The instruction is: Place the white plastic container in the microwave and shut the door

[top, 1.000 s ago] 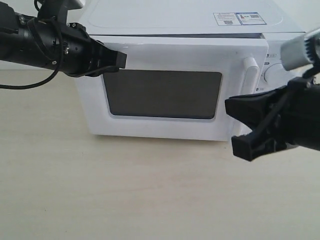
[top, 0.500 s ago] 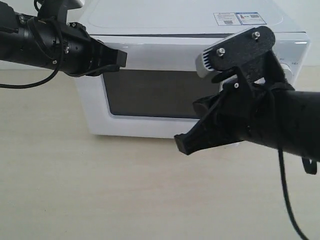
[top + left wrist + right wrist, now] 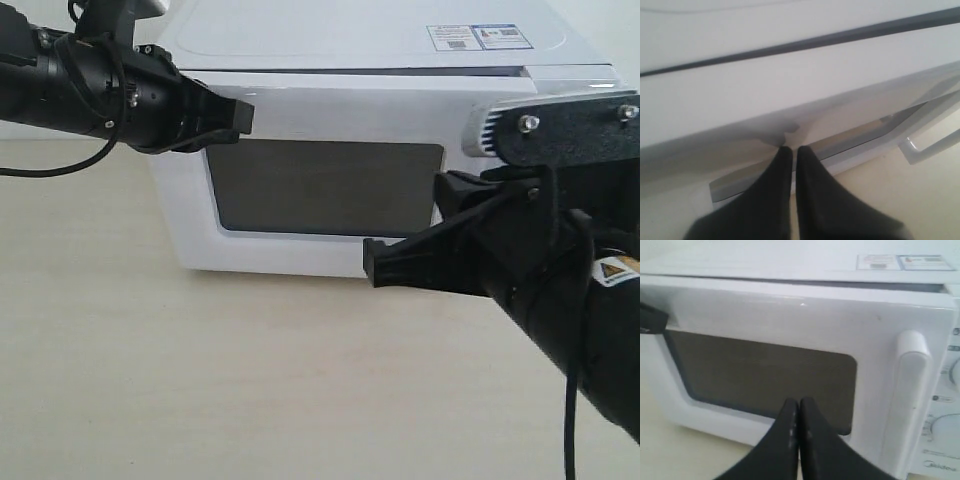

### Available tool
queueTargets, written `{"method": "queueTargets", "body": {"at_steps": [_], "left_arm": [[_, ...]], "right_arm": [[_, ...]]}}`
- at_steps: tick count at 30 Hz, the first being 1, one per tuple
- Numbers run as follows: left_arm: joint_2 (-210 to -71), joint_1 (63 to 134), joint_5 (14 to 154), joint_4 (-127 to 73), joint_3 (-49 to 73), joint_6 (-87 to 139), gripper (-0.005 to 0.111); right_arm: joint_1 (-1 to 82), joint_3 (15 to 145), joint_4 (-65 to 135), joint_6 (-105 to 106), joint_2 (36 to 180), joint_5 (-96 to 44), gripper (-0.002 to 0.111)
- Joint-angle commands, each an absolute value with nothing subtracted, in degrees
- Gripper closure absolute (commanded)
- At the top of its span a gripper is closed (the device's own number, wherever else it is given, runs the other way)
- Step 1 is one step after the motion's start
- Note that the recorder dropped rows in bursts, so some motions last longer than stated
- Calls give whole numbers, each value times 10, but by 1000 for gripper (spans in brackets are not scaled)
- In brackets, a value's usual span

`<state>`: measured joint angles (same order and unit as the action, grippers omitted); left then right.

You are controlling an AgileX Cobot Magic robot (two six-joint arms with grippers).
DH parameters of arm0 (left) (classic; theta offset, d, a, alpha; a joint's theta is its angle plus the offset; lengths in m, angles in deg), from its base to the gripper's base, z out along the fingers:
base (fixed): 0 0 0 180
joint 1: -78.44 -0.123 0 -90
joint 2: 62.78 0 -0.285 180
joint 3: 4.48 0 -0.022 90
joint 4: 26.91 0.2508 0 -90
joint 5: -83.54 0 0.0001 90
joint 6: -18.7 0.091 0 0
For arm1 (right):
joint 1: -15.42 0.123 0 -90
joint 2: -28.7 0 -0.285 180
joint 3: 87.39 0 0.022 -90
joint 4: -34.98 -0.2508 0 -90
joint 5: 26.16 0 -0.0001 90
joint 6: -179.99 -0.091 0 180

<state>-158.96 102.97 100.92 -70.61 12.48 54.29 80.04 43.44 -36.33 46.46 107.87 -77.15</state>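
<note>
Left gripper (image 3: pixel 240 118) first: its fingers are pressed together with nothing between them, the tip set against the upper left corner of the door (image 3: pixel 380 110). The left wrist view puts that closed tip (image 3: pixel 790 154) right on the door's white frame, its shadow falling on the plastic, and it also catches the bar handle (image 3: pixel 930 145) far along the door's edge.

Over to the right gripper (image 3: pixel 375 262): also pinched shut and empty, hanging in front of the door's lower edge, apart from it. Its own camera shows the two black fingers (image 3: pixel 790 435) meeting in front of the lower part of the dark window (image 3: pixel 765 375).

That right wrist view gives what the exterior view cannot: the handle (image 3: pixel 910 395) in full, upright, and the knobs (image 3: pixel 950 427) beside it, all hidden from outside by the right arm's camera mount (image 3: pixel 560 130). It even catches the left gripper at the frame's corner (image 3: pixel 650 320).

The door lies across the front of the microwave (image 3: pixel 350 40), a dark seam along its top; whether it is latched I cannot tell. Nothing can be made out behind the window (image 3: pixel 320 185).

Stickers (image 3: pixel 480 37) sit on the microwave's top. A black cable (image 3: pixel 60 165) loops under the left arm. The microwave stands on a pale wood-grain table (image 3: pixel 150 380).
</note>
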Motion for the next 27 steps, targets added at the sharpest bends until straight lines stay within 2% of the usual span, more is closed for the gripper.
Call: {"method": "queueTargets", "body": {"at_steps": [1, 5, 13, 17, 27], "left_arm": [[-1590, 1031, 1004, -711, 120, 547, 102], [-1584, 1031, 1008, -710, 120, 547, 102], [-1567, 1031, 1061, -710, 122, 552, 102], [-1532, 1031, 1099, -691, 122, 552, 102], [-1243, 1031, 1043, -684, 328, 516, 102]], "right_arm": [[726, 430, -265, 401, 1091, -690, 109], [687, 430, -241, 393, 1092, -714, 109], [603, 436, -161, 333, 1096, -667, 109], [584, 484, -132, 333, 1156, -632, 109], [571, 516, -147, 366, 1185, -657, 109]]}}
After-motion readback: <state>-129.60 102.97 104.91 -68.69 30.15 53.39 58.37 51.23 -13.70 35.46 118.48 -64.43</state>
